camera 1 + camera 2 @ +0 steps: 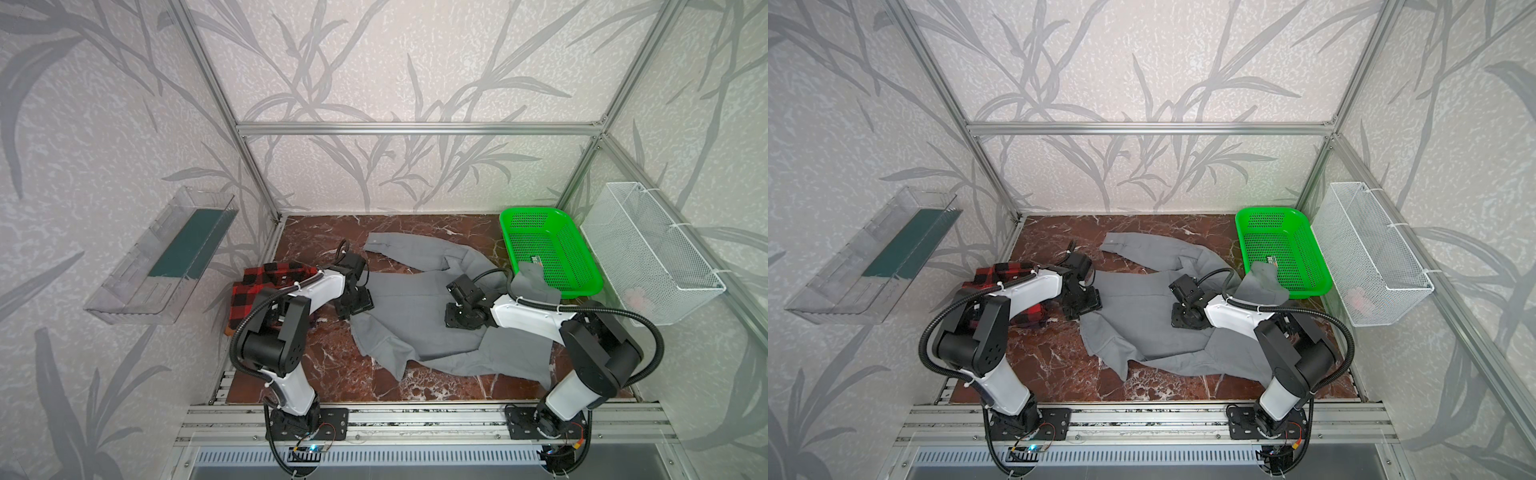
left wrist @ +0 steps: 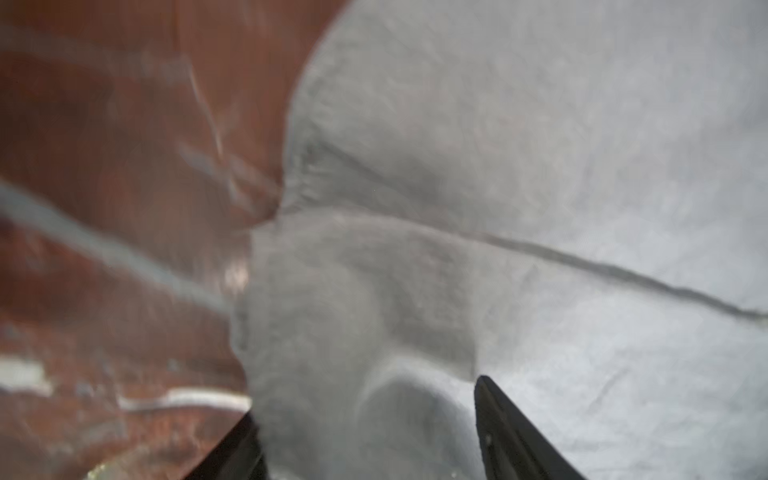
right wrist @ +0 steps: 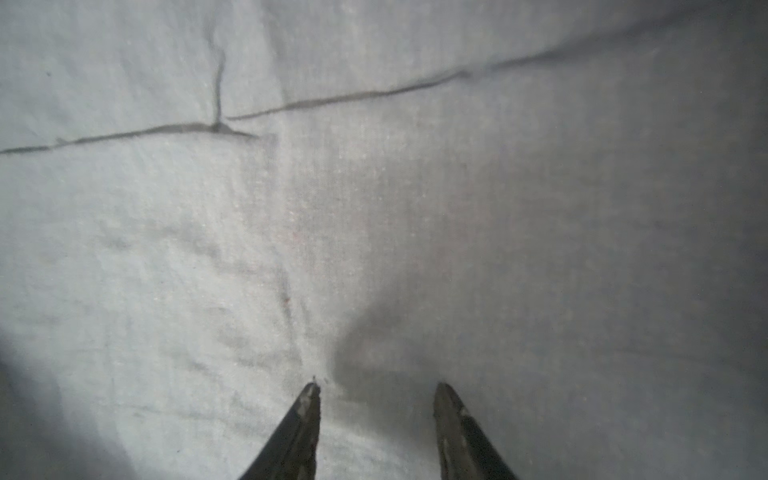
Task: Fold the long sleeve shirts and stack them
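In both top views the grey shirt [image 1: 407, 316] [image 1: 1142, 320] lay spread mid-frame on the table [image 1: 332, 374], one corner over the basket [image 1: 540, 241] at right. The plaid shirt [image 1: 266, 282] sat at the table's left edge, partly under the left arm [image 1: 316, 291], and only these views caught the plaid shirt and basket. The wrist views alone showed the jaws: left gripper [image 2: 365, 399] spread, straddling a bunched grey shirt edge, and right gripper [image 3: 378, 388] spread over flat grey cloth, pinching nothing.

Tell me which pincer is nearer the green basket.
Right. The right pincer is over the middle of the grey shirt, a little left of the green basket. The left pincer is at the shirt's left edge, across the shirt from the basket.
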Robot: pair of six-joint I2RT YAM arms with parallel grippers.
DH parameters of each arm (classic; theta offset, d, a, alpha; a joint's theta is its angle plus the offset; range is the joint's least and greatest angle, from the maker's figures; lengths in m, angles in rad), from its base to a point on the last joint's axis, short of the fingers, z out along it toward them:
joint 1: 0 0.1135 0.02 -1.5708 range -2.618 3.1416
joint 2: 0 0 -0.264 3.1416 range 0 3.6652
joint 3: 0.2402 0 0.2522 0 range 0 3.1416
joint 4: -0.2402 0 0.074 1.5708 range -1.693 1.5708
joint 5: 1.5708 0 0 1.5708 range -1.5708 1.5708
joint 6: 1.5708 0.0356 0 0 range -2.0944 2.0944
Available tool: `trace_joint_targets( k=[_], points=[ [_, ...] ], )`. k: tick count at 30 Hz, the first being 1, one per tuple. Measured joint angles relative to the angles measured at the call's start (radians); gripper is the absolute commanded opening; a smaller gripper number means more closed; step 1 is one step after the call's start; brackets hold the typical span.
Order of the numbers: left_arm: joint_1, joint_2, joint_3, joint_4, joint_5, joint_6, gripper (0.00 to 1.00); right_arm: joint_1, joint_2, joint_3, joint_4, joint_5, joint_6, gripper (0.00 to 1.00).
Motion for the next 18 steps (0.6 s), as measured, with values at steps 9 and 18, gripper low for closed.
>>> trace_joint_targets(
  k=[9,18],
  points=[
    [0.118,0.232,0.35,-0.061,-0.003,0.066,0.69,-0.02,0.199,0.212,0.07,0.001,0.02,0.45],
    [0.058,0.053,0.467,-0.119,-0.039,0.103,0.79,-0.054,0.414,0.464,0.167,0.055,0.086,0.45]
  ],
)
